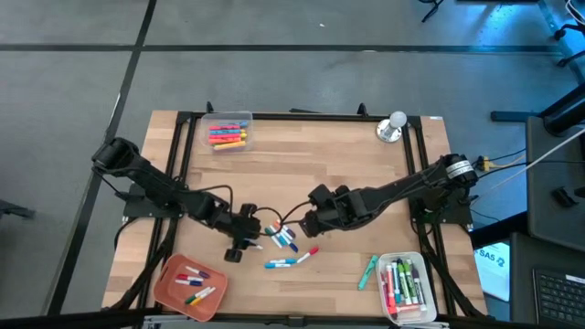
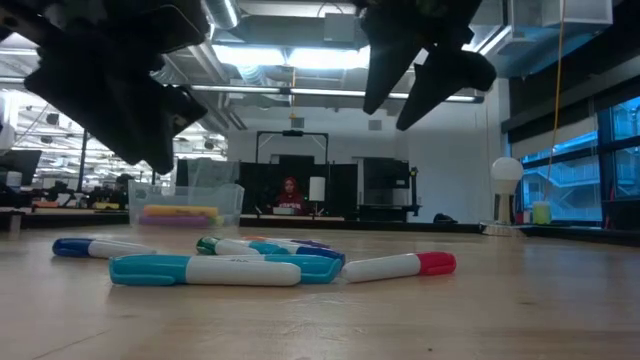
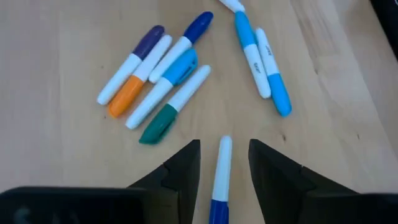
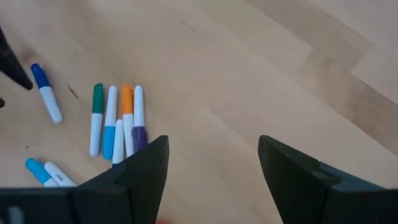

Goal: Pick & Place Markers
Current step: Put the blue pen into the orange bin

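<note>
Left gripper (image 3: 224, 180) fingers stand apart above the blue-capped marker (image 3: 220, 177), letting you lower them around it; right gripper (image 4: 211, 180) waits, spread

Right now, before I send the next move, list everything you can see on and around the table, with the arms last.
Loose markers: a small cluster, mostly blue and white, also teal, orange, purple and one red-capped, middle of the table toward the near edge.
Blue-capped marker: one, white barrel, lying on the table below the left jaws.
Green marker: one, beside the near right bin.
Clear bin: one, far left corner, holding yellow, orange and pink markers.
Orange tray: one, near left corner, a few markers inside.
Near right bin: one, clear, packed with green, red and pink markers.
White globe: one, on a silver base, far right corner.
Table: one, light wood.
Left gripper: jaws open over the table.
Right gripper: jaws open above bare table, right of the cluster.
</note>
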Action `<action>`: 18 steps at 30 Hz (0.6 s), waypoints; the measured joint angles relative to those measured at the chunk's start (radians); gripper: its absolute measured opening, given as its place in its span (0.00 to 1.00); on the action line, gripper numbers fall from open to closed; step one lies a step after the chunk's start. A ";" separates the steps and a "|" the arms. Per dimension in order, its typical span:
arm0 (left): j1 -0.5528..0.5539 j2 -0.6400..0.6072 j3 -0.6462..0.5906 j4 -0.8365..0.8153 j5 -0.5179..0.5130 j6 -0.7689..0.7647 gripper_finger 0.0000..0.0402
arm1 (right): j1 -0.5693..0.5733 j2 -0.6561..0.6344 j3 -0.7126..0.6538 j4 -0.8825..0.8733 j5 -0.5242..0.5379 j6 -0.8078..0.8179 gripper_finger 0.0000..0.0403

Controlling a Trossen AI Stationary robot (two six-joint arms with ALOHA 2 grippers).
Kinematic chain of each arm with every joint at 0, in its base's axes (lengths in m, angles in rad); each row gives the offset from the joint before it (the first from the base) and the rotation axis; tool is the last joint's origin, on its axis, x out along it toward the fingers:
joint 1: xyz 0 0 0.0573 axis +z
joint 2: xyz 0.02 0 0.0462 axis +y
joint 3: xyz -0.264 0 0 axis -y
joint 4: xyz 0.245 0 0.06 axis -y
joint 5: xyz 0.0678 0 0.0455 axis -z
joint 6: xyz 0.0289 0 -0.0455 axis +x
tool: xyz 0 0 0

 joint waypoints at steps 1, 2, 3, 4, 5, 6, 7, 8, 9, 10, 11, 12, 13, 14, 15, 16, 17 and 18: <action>0.003 0.000 0.000 0.001 0.000 -0.005 0.32 | 0.000 0.000 0.000 0.000 -0.001 -0.001 0.61; 0.005 0.000 0.000 0.001 0.000 -0.008 0.32 | 0.000 0.000 0.000 0.000 -0.002 -0.004 0.61; 0.008 0.000 0.000 0.001 -0.002 -0.012 0.32 | 0.000 0.000 0.000 0.001 -0.002 -0.015 0.61; 0.010 0.000 0.000 0.000 -0.010 -0.017 0.32 | 0.000 0.000 0.000 0.001 -0.002 -0.031 0.61; 0.012 0.000 0.000 -0.001 -0.022 -0.021 0.32 | 0.000 0.000 0.000 0.001 -0.002 -0.044 0.61; 0.014 0.000 0.000 -0.004 -0.030 -0.022 0.32 | 0.000 0.000 0.000 0.000 -0.003 -0.054 0.61; 0.015 0.000 0.000 -0.009 -0.033 -0.022 0.32 | 0.000 0.000 0.000 0.000 -0.002 -0.066 0.61; 0.015 0.000 0.000 -0.012 -0.032 -0.023 0.32 | 0.000 0.000 0.000 0.000 -0.002 -0.076 0.61; 0.015 0.000 0.000 -0.013 -0.026 -0.023 0.32 | 0.000 0.000 0.000 0.000 -0.002 -0.087 0.61; 0.015 0.000 0.000 -0.013 -0.021 -0.021 0.32 | 0.000 0.000 0.000 -0.001 -0.002 -0.101 0.61; 0.014 0.000 0.000 -0.016 -0.022 -0.018 0.32 | 0.000 0.000 0.000 -0.001 -0.003 -0.120 0.61; 0.014 0.000 0.000 -0.022 -0.022 -0.018 0.32 | -0.001 0.000 0.000 -0.001 -0.007 -0.143 0.61; 0.014 0.000 0.000 -0.029 -0.025 -0.017 0.32 | -0.005 0.000 0.000 -0.001 -0.012 -0.167 0.61; 0.016 0.000 0.000 -0.037 -0.031 -0.016 0.32 | -0.008 0.000 0.000 -0.001 -0.014 -0.186 0.61; 0.018 -0.001 0.000 -0.047 -0.040 -0.010 0.32 | -0.011 0.000 0.000 -0.001 -0.015 -0.202 0.61; 0.021 -0.001 0.000 -0.060 -0.050 -0.007 0.32 | -0.016 0.000 0.000 -0.001 -0.015 -0.214 0.61; 0.025 -0.001 0.000 -0.075 -0.064 -0.001 0.32 | -0.021 0.000 0.000 -0.002 -0.013 -0.229 0.61; 0.030 0.000 0.000 -0.085 -0.080 0.006 0.32 | -0.026 0.000 0.000 -0.003 -0.012 -0.240 0.61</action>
